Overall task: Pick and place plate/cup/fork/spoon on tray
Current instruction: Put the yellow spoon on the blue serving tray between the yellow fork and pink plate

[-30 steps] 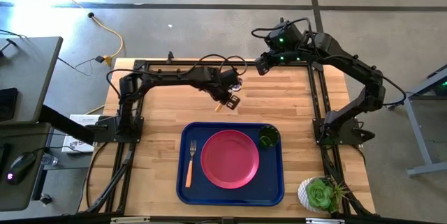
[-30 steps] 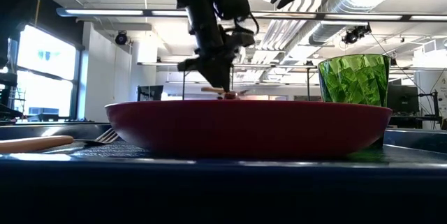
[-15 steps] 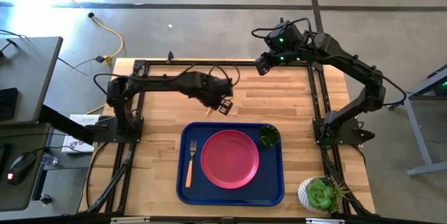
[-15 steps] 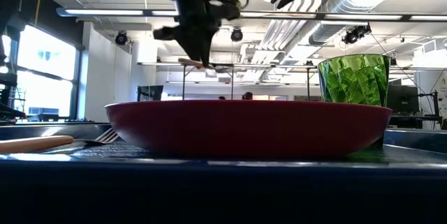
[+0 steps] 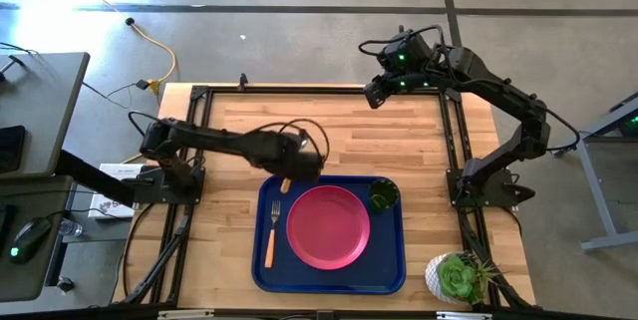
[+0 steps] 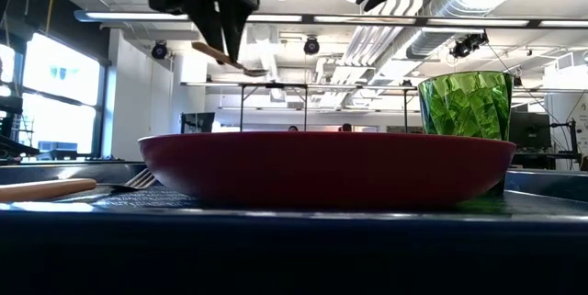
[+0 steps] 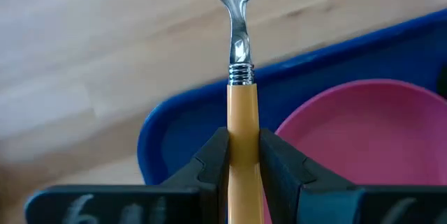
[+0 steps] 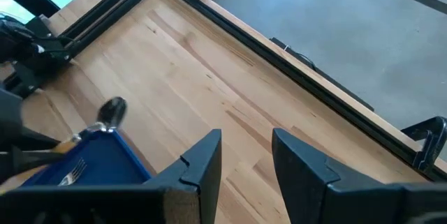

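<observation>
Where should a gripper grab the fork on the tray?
Grip the fork at the middle of its orange handle, coming straight down with fingers across its width. It lies flat on the tray between the rim and the plate, so the space either side of the handle is narrow.

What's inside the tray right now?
The tray holds the plate, fork and cup. The left gripper carries the spoon above its rim, hiding part of it.

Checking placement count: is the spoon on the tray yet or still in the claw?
In the claw. The left claw is shut on the spoon by its orange handle, held in the air over the tray edge.
</observation>
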Available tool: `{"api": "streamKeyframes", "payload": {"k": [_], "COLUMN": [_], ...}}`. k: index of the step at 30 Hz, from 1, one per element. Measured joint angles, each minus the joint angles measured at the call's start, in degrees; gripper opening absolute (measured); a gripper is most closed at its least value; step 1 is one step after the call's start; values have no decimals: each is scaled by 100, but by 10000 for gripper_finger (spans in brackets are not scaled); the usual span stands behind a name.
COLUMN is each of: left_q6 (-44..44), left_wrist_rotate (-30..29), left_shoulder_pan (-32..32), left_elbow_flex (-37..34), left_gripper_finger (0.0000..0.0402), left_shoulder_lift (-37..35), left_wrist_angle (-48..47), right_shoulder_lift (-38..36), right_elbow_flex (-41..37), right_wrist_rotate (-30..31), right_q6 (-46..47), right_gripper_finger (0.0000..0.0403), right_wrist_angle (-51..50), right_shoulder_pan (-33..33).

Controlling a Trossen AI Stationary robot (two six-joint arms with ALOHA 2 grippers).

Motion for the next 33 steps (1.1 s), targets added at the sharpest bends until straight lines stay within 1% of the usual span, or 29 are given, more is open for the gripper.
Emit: {"api": "streamKeyframes", "payload": {"k": [7,13,16,20,27,33], "left_q6": [-1029,-1714,-2123,-2661,-3446,-3739], "left_wrist_rotate": [-101,-146,-217,-98,-102,-87], "left_shoulder_pan": [-622,-1090,-1330,-1686,-2191,-2434], "left_elbow_flex": [2,1,-134,-408,-843,-1351], "left_gripper_finger": [53,53,53,53,53,53], "left_shoulder_lift": [-27,-26,-26,-26,-26,-20], "left_wrist_angle": [-254,-431,-417,-408,-74,766], "right_shoulder_lift": [0,0,0,0,0,0], "right_elbow_flex": [0,0,0,0,0,0], "right_wrist_rotate": [-188,-271,-276,-459,-848,-884], "right_q6": [-24,39,138,269,492,494], "right_gripper_finger": [118,118,118,118,118,118], "right_wrist_angle": [-2,-29,-113,-217,-287,-394], "right_shoulder_pan": [1,1,1,1,9,119]}}
